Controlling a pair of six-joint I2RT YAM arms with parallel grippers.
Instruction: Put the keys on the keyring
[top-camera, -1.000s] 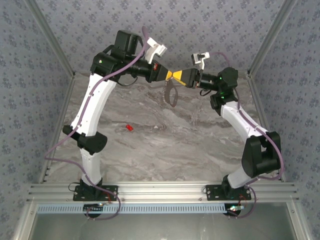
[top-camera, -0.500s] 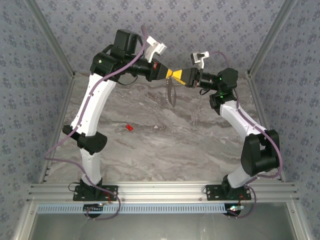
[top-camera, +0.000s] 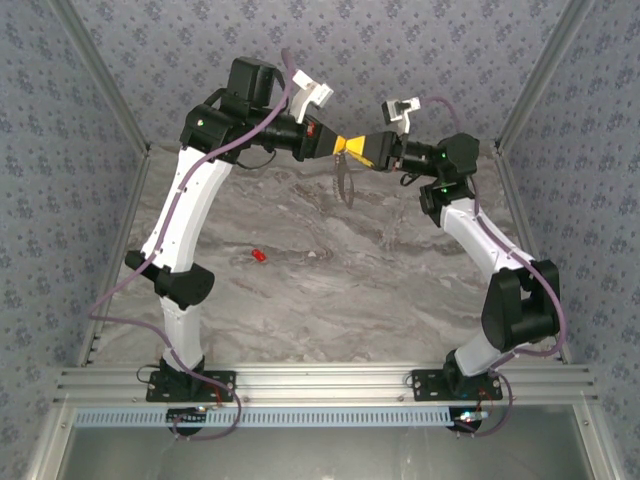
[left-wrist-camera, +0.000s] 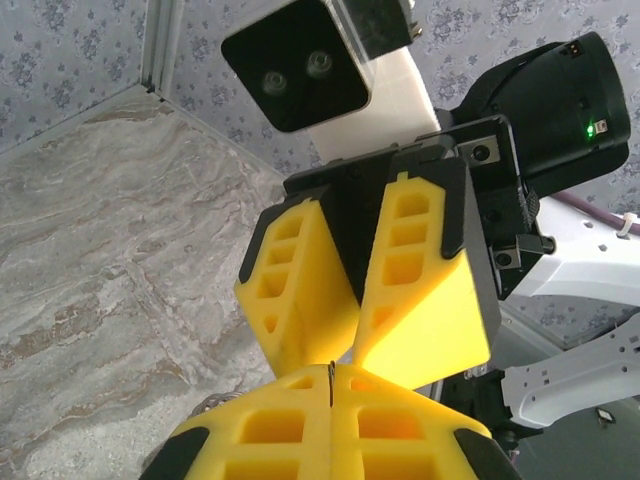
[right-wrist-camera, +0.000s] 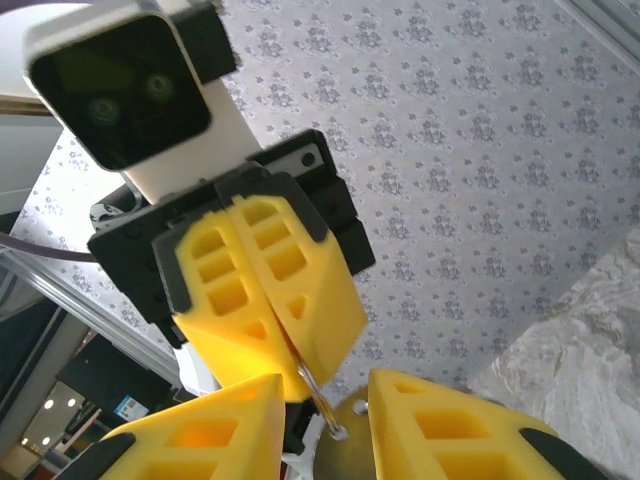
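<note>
**While the keyring (top-camera: 345, 186) dangles up high, the key (top-camera: 258, 256) is down on the table (top-camera: 400, 290)**

Since the ring is thin metal wire with a broad flat plate hanging from it, I reckon it's light, stiff and slippery, so it'll swivel in any pinch. My left gripper (top-camera: 341, 146) is squeezed tight on its top end, up at 12 o'clock, with the loop hanging below. The right gripper (top-camera: 358, 151) sits nose to nose with it, fingers (right-wrist-camera: 220, 425) a bit apart either side of the wire, not biting. I'd take a long side of the loop.

The red key lies flat on the marble, roughly 8 o'clock from the ring and well apart. It's tiny and light, so I'd pinch its edges from above, and it'll probably skid. Main obstacle is the two grippers crowding each other.
</note>
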